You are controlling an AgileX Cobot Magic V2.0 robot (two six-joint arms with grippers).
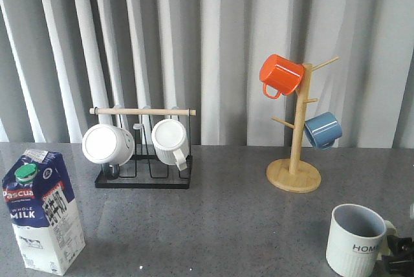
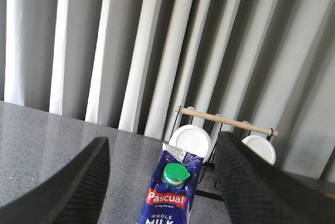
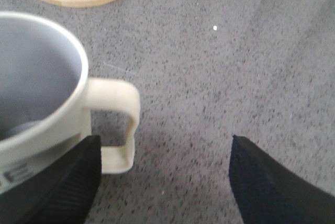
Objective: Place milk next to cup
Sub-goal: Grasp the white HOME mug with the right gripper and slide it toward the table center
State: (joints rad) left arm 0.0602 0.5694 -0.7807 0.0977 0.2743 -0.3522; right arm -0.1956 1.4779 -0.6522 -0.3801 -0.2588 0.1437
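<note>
The milk (image 1: 43, 211) stood upright at the near left of the grey tabletop (image 1: 220, 225), its green cap (image 1: 26, 172) on the sloped top. In the left wrist view the left gripper (image 2: 162, 182) was spread wide, its two dark fingers (image 2: 78, 182) flanking the carton with clear gaps on both sides, grasping nothing. Behind the carton, farther back, a black wire rack (image 1: 143, 177) with a wooden bar carried two plain white mugs (image 1: 107, 144) lying on their sides. To the right of the rack, well apart, a wooden mug tree (image 1: 294, 173) held an orange mug (image 1: 281, 74) high up and a blue mug (image 1: 322, 129) lower down. The cup (image 1: 354, 239) sat upright at the near right corner, far from the milk, with "HOME" on its ribbed side and its handle turned to the right. The right gripper (image 3: 162, 182) was also wide open and held nothing; one finger lay just beside the cup's wall below the handle, though contact could not be judged.
</note>
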